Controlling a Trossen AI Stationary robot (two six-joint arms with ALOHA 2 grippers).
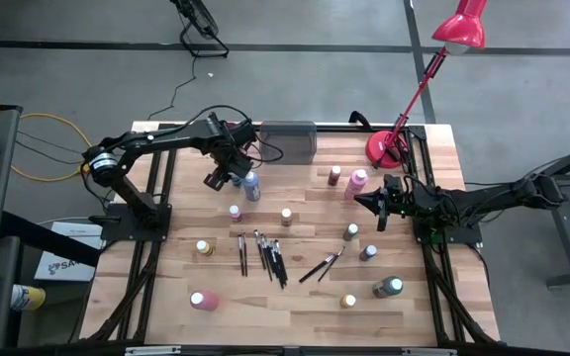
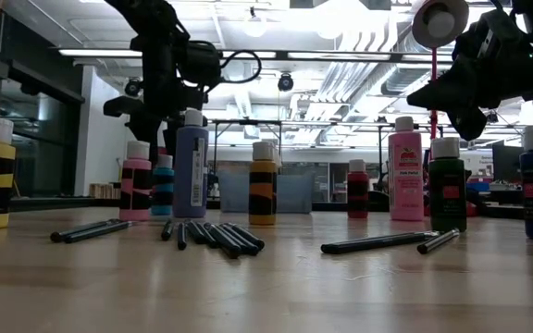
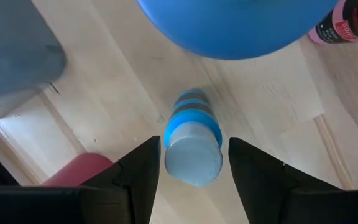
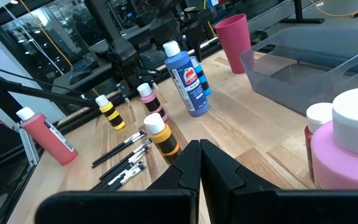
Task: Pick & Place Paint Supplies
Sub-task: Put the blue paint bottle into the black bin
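A small blue paint bottle [image 3: 192, 118] with a pale cap [image 3: 193, 160] stands upright on the wooden table [image 1: 305, 316], next to a taller blue bottle [image 1: 252, 186]. My left gripper [image 3: 192, 163] points down over it, open. Its fingers stand on either side of the cap, with thin gaps showing. In the high view the gripper [image 1: 232, 180] partly hides this bottle. My right gripper [image 1: 362, 202] hovers shut at the table's right side, near a pink bottle [image 1: 355, 183]. Other bottles and dark-handled paintbrushes [image 1: 265, 255] lie spread over the table.
A grey tray [image 1: 287, 141] sits at the far edge, with a red cup [image 4: 234, 40] beside it. A red lamp's base [image 1: 384, 148] stands at the far right. Two more brushes [image 1: 322, 265] lie right of centre. A pink bottle [image 1: 204, 300] stands upright near the front left.
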